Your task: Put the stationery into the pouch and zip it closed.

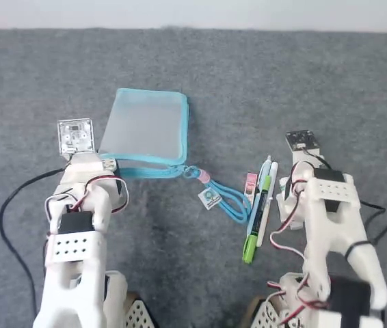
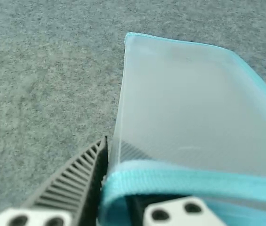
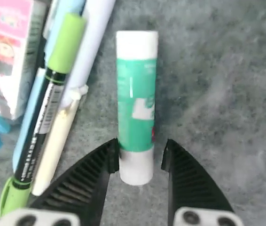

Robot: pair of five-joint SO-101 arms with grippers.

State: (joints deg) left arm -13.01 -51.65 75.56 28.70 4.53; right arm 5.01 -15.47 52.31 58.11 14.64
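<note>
My left gripper [image 2: 117, 186] looks pinched on the pouch [image 2: 189, 103] at its teal zip edge, near one corner. The flat mesh body runs away ahead of the jaws. It looks empty to me, and I can't tell whether the mouth is open. I judge this as the first pick-up, with nothing packed and the zip not yet worked.

My right gripper [image 3: 140, 150] stands partly open. Just outside one jaw lie the green highlighter [image 3: 53, 89], a cream pen [image 3: 60, 136] and a blue pen [image 3: 29, 125]. The glue stick [image 3: 136, 103] lies between the jaws: that same jaw touches its white end or nearly so, and the other stands just clear. Past the pens sits the pink eraser box [image 3: 11, 56].

Next I'd close squarely on the glue stick, lift it without dragging the highlighter, and carry it to the pouch.
</note>
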